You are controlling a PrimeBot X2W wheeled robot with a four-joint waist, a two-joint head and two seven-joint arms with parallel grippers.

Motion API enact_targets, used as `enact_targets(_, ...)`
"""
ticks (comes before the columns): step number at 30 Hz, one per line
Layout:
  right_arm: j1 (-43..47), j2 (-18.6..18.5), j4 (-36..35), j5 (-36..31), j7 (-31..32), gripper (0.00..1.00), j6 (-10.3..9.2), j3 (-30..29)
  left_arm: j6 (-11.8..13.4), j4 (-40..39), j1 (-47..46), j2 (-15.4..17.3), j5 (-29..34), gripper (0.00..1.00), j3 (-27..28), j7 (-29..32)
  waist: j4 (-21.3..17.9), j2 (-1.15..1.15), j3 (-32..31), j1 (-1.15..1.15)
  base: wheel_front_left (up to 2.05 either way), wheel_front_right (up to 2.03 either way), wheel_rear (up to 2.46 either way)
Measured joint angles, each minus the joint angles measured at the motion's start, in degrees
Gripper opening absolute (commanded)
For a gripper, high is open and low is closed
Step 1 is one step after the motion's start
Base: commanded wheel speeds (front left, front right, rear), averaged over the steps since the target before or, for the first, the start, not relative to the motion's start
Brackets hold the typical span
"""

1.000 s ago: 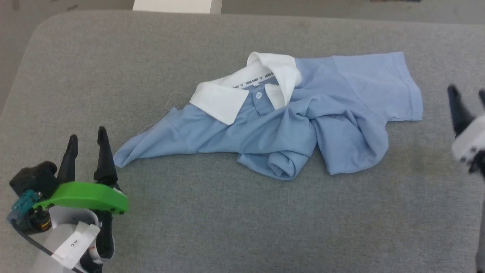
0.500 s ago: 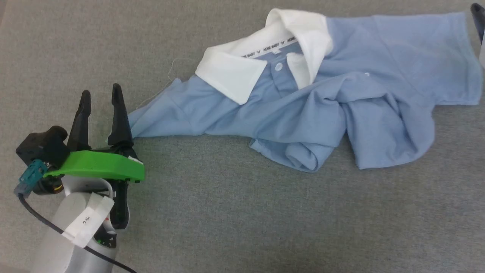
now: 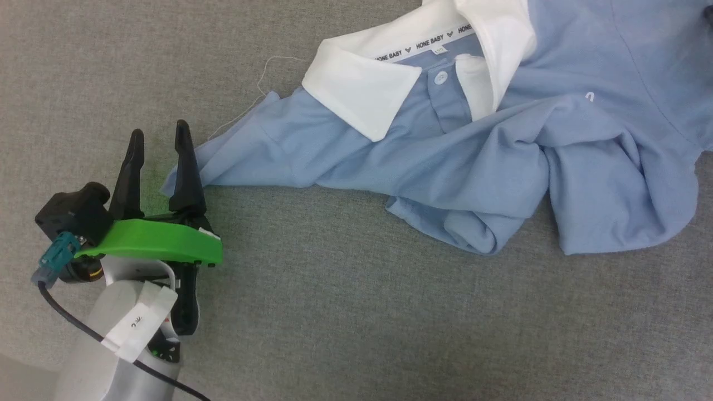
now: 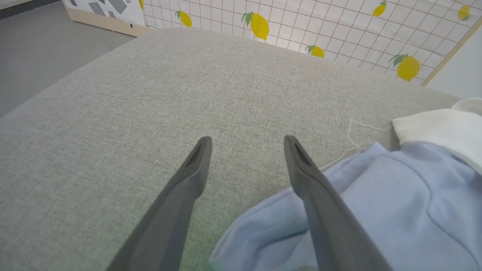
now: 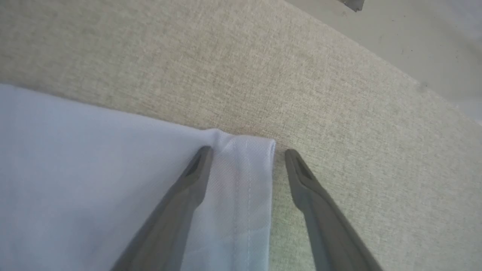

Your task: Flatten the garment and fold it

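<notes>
Our left gripper (image 3: pixel 159 129) and right gripper (image 5: pixel 248 150) jaws are spread, so we'd pinch this soft, floppy garment (image 3: pixel 445 167) by the sleeve hems (image 5: pixel 246 195) flanking its collar (image 3: pixel 362 94).

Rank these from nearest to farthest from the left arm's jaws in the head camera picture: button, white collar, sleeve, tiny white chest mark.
1. sleeve: right beside them, at the shirt's left end.
2. white collar: upper middle, further right.
3. button: just right of that collar flap.
4. white mark: far right, on the chest.
</notes>
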Motion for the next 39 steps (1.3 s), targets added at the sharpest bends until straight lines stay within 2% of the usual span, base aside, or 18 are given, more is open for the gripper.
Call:
enact_targets(1,-0.04,-0.15,-0.18,0.63,0.96,0.99,-0.10,0.10,-0.01,0.11,0.00,0.00,0.00,1.00,-0.03,0.00,-0.08,0.00,-0.08,0.00,0.00,0.00,0.00)
enact_targets(2,-0.04,-0.31,-0.33,1.23,1.70,0.32,-0.26,0.12,-0.01,0.26,0.00,0.01,0.00,1.00,-0.08,0.00,-0.18,0.00,-0.19,0.00,0.00,0.00,0.00)
enact_targets(3,-0.03,-0.38,-0.46,1.57,2.11,0.11,-0.33,0.20,-0.01,0.40,-0.01,0.01,0.00,1.00,-0.18,0.01,-0.25,0.00,-0.29,0.00,0.00,0.00,0.00)
enact_targets(4,0.09,-0.33,-0.70,1.97,2.52,0.00,-0.33,0.38,-0.01,0.59,-0.01,0.00,0.00,1.00,-0.30,0.03,-0.35,0.00,-0.46,0.00,0.00,0.00,0.00)
enact_targets(11,2.44,0.90,-1.87,2.05,-0.47,0.00,-0.23,-1.89,-0.01,1.63,0.00,0.14,-0.03,1.00,-0.70,1.13,-1.25,0.01,-2.38,0.00,0.00,0.00,0.00)
enact_targets(14,3.07,1.58,-2.40,2.03,-2.69,0.00,-0.22,-3.21,0.00,1.49,0.01,1.01,-0.59,1.00,-1.05,4.49,-1.70,0.01,-3.59,0.00,0.00,0.00,0.00)
enact_targets(17,3.44,1.89,-2.99,1.71,-3.88,0.00,-0.22,-3.36,0.74,-0.09,0.04,3.98,-1.12,1.00,-1.37,11.21,-2.16,0.01,-4.91,0.00,0.00,0.00,0.00)
enact_targets(23,5.15,1.99,-3.90,1.71,-3.93,0.00,-0.22,-3.03,3.72,-8.09,0.10,12.84,-4.22,1.00,-1.77,32.31,-3.09,0.00,-7.15,0.00,0.00,0.00,0.00)
enact_targets(28,5.32,2.11,-4.80,1.71,-3.93,0.00,-0.22,-2.22,5.55,-12.41,-0.23,17.00,-7.70,1.00,-2.46,45.20,-3.58,0.01,-7.65,-0.01,0.00,0.00,0.00)
enact_targets(33,5.41,2.38,-5.48,1.76,-3.93,0.00,-0.22,-1.21,5.55,-11.89,-2.20,17.88,-9.36,1.00,-4.72,51.78,-3.77,0.01,-7.38,-0.01,0.00,0.00,0.00)
enact_targets(39,5.40,2.30,-6.27,1.92,-3.94,0.00,-0.22,-0.38,4.72,-7.15,-3.92,16.72,-10.14,1.00,-6.11,52.63,-3.97,0.01,-6.48,-0.01,0.00,0.00,0.00)
